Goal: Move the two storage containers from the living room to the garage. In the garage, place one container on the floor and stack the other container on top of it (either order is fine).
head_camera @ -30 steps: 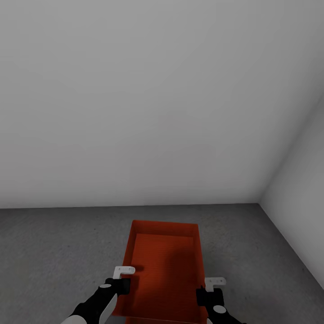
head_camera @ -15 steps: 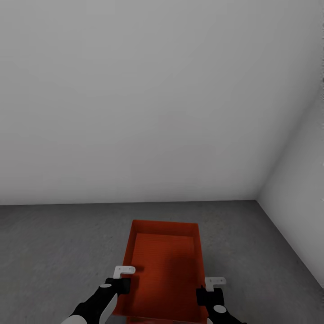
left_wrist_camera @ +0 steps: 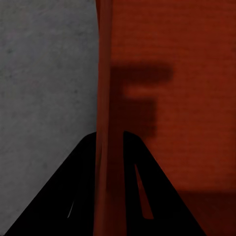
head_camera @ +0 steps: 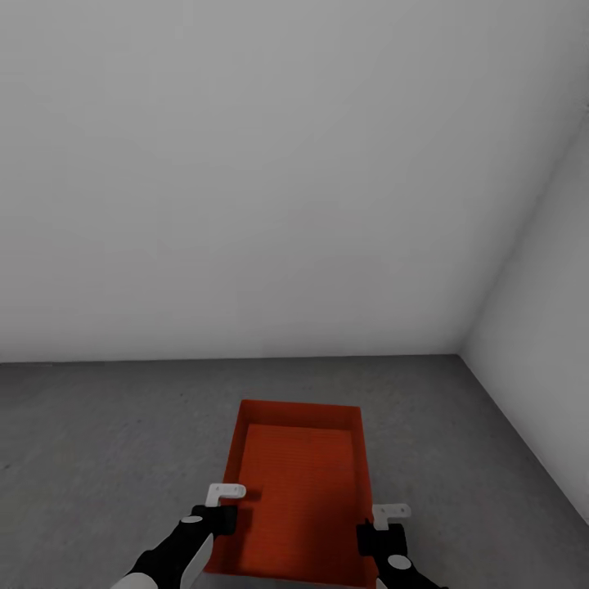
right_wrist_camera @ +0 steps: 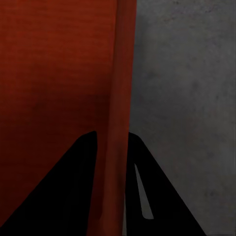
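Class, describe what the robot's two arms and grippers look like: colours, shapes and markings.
Both arms are black with white rounded segments. The left gripper and right gripper each have a black body topped by a small white bracket with tiny screw dots. In the wrist views, the fingers are black wedges.

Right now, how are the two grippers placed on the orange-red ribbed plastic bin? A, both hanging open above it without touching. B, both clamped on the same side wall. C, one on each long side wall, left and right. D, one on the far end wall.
C: the left gripper straddles the left wall of the orange-red bin and the right gripper straddles its right wall, as both wrist views show.
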{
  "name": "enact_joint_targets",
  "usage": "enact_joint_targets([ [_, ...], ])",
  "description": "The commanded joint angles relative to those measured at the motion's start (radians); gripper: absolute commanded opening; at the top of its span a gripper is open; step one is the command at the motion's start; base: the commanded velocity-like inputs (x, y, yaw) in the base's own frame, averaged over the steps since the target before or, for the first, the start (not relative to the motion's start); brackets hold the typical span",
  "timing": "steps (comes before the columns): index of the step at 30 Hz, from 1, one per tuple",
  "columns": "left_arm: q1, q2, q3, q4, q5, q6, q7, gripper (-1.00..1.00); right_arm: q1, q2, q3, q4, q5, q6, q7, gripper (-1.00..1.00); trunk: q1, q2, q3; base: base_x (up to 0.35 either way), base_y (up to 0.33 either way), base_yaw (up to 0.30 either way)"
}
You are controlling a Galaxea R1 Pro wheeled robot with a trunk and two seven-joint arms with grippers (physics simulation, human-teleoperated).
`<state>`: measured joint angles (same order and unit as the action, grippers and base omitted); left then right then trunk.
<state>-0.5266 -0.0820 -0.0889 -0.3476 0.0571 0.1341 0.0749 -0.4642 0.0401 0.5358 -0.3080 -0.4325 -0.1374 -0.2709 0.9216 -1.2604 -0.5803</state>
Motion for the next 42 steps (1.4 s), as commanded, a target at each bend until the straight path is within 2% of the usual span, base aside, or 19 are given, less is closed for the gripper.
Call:
enact_joint_targets([
  [1, -0.001, 0.002, -0.005, -0.005, 0.015, 0.006, 0.002, -1.00, -0.001, -0.005, 0.010, 0.061, -0.015, -0.002, -0.002, -1.00, 0.000, -0.001, -0.001, -0.019, 0.000, 0.075],
  [13, -0.001, 0.002, -0.005, -0.005, 0.015, 0.006, 0.002, -1.00, -0.001, -0.005, 0.010, 0.061, -0.015, -0.002, -0.002, -1.00, 0.000, -0.001, -0.001, -0.002, 0.000, 0.218],
  [28, -0.001, 0.002, -0.005, -0.005, 0.015, 0.005, 0.002, -1.00, -0.001, -0.005, 0.010, 0.061, -0.015, -0.002, -0.002, -1.00, 0.000, -0.001, -0.001, 0.008, 0.000, 0.008],
  [36, -0.001, 0.004, -0.005, -0.005, 0.015, 0.004, 0.002, -1.00, -0.001, -0.005, 0.010, 0.061, -0.015, -0.002, -0.002, -1.00, 0.000, -0.001, -0.001, 0.238, 0.000, 0.000],
  [42, -0.001, 0.004, -0.005, -0.005, 0.015, 0.004, 0.003, -1.00, -0.001, -0.005, 0.010, 0.061, -0.015, -0.002, -0.002, -1.00, 0.000, -0.001, -0.001, 0.054, 0.000, 0.000],
])
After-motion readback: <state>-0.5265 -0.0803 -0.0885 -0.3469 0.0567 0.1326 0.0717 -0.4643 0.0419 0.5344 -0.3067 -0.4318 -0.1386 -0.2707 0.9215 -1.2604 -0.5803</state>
